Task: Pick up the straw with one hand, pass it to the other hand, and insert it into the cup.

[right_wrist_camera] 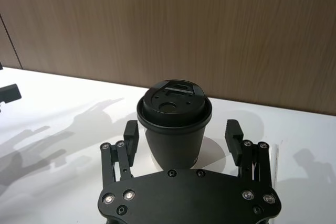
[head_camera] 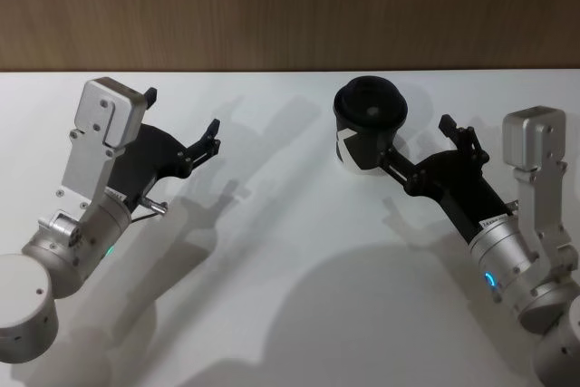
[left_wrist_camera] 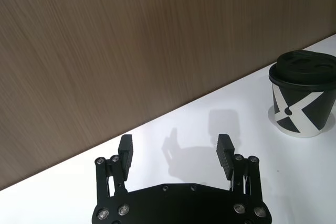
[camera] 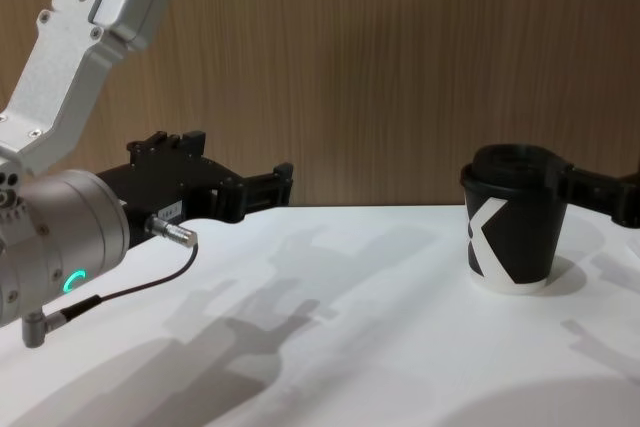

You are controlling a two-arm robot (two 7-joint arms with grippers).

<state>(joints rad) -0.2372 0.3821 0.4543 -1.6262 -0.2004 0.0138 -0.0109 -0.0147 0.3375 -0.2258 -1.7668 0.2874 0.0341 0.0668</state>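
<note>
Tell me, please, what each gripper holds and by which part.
Nothing is held. The left gripper is open and empty; the right gripper stands open in front of the cup.

The black paper cup (left_wrist_camera: 302, 98) with its domed lid runs off the right edge of the left wrist view; in the right wrist view its foot is hidden behind the blocky black body of the right gripper (right_wrist_camera: 182, 132), itself cropped at the bottom edge; the left gripper (left_wrist_camera: 175, 145) is cropped likewise, bottom centre; at the chest view's right edge one slim black finger (camera: 600, 190) leaves the frame; the silver-grey left arm (head_camera: 27, 305) and right arm (head_camera: 517, 260) are cut at the head view's lower corners.
</note>
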